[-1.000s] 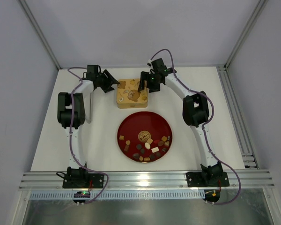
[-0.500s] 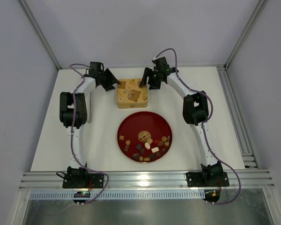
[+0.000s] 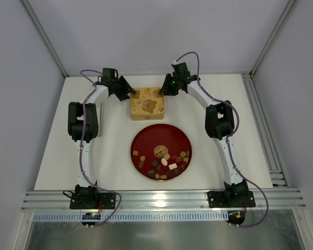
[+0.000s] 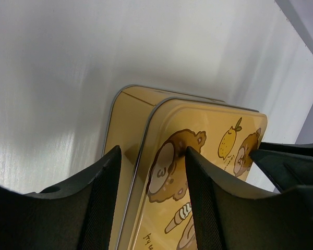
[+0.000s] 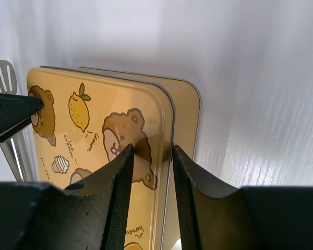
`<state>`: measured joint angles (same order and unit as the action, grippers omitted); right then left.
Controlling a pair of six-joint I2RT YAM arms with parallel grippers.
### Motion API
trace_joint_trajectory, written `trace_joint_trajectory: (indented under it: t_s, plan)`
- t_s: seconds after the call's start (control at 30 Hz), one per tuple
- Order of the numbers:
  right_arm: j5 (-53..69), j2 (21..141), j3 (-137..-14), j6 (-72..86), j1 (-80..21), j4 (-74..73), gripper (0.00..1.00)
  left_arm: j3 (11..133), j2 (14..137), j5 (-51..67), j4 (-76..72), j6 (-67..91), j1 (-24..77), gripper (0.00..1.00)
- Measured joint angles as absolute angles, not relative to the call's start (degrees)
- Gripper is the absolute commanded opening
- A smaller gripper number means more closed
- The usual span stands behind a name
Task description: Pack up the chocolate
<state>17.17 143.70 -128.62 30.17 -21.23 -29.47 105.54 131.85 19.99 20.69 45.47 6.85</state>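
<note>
- The chocolates [image 3: 164, 162] lie loose on the red plate [image 3: 142, 141], which sits on the desk [image 3: 115, 161] on the near side of the yellow tin [image 3: 146, 103]. None of them can be seen inside the tin, so as the pictures stand the packing is still to be done.
- The tin's lid [image 4: 208, 156] sits over the tin but looks lifted or shifted: both wrist views show the lid's rim offset from the base's edge [image 4: 126, 125]. That fits a lid coming off to fill the tin as well as one going back on.
- The left hand [image 3: 126, 91] is at the tin's left far corner, its fingers [image 4: 107, 187] narrowly parted astride the lid's rim.
- The right hand [image 3: 164, 88] is at the tin's right far corner, its fingers [image 5: 120, 182] likewise narrowly parted across the lid's edge. Whether either grip is firm I cannot tell.
- Both hands are at the tin, well apart from the chocolates.
</note>
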Motion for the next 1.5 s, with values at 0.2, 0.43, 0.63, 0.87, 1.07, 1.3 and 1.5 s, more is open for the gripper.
trace_joint_trajectory:
  t_s: [0.2,0.43,0.63,0.87,1.07,1.3,1.5]
  plan:
    - [15.90,142.30,-126.43,30.11,-21.26,-28.49,0.50,105.45,131.74,19.97,20.67,45.06,6.90,0.53]
    - [15.53,139.48,-121.75,29.30,-21.12,-27.99,0.56,105.06,130.82,18.98,22.35,43.22,6.96,0.56]
    - [14.85,137.40,-119.22,27.97,-20.86,-28.75,0.62,105.06,129.97,18.59,24.75,40.95,6.83,0.62]
    - [14.68,130.28,-110.96,27.07,-20.08,-27.40,0.66,104.18,126.80,17.65,26.79,37.82,6.48,0.67]
    - [13.76,120.62,-105.73,26.55,-19.35,-25.12,0.70,99.39,118.06,17.23,26.79,36.36,6.20,0.67]
    - [10.26,99.57,-89.14,25.15,-19.14,-21.12,0.74,83.74,98.17,17.15,26.55,34.57,6.20,0.68]
    - [6.55,77.89,-71.61,23.90,-19.16,-18.04,0.80,71.55,79.77,17.08,29.63,31.55,6.20,0.70]
